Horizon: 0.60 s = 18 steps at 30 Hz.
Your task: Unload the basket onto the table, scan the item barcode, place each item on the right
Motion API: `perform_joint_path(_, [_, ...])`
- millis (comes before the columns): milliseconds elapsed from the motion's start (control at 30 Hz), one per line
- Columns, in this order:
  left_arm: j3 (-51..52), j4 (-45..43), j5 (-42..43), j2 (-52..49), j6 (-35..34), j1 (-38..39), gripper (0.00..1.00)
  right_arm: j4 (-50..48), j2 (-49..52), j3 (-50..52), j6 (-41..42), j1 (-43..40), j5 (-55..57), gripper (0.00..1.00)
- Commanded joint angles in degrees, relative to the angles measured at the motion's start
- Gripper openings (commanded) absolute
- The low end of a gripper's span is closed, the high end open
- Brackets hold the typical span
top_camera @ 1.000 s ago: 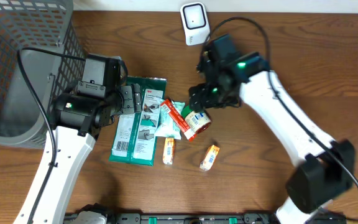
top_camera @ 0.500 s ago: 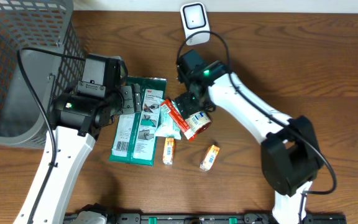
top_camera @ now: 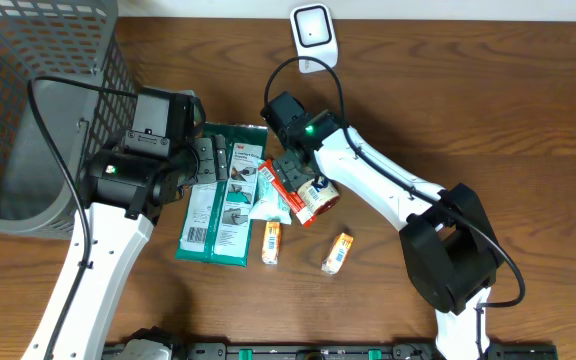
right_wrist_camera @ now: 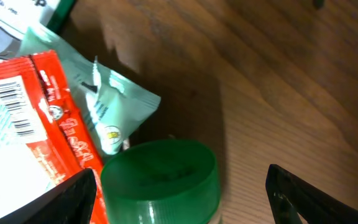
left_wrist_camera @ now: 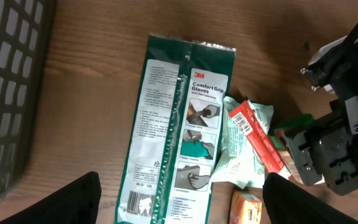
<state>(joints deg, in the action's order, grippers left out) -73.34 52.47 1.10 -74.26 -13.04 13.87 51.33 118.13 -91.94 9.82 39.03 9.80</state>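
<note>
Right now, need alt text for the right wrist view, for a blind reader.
The open right gripper hangs over a green lid, with one dark fingertip showing at each lower corner. Left of the lid, a red packet with a barcode lies over a pale green pouch, all on a wooden table.

A round green cap (right_wrist_camera: 160,177) is seen at the bottom centre, between the two dark jaws, which are spread wide at the lower corners and closed on nothing. A red packet (right_wrist_camera: 48,118) lies just left of the cap, and a barcode (right_wrist_camera: 14,106) is printed on its white edge. A pale green sachet (right_wrist_camera: 114,102) is tucked beside the packet, above the cap. A dark green package corner (right_wrist_camera: 64,15) shows at top left. The rest is taken up by the wooden desk (right_wrist_camera: 278,81).
</note>
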Motion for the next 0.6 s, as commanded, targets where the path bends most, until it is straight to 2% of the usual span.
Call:
perform_joint_path(0, [-0.7, 0.0, -0.7, -0.2, 0.8, -0.3, 0.84, -0.1, 0.0, 0.0, -0.6, 0.3, 1.8, 0.84])
perform_joint_path(367, [-0.7, 0.0, -0.7, -0.2, 0.8, -0.3, 0.84, 3.0, 0.0, 0.8, -1.1, -0.8, 3.2, 0.83])
perform_joint_path(567, [-0.7, 0.0, -0.7, -0.2, 0.8, -0.3, 0.84, 1.1, 0.0, 3.0, -0.4, -0.8, 0.5, 0.82])
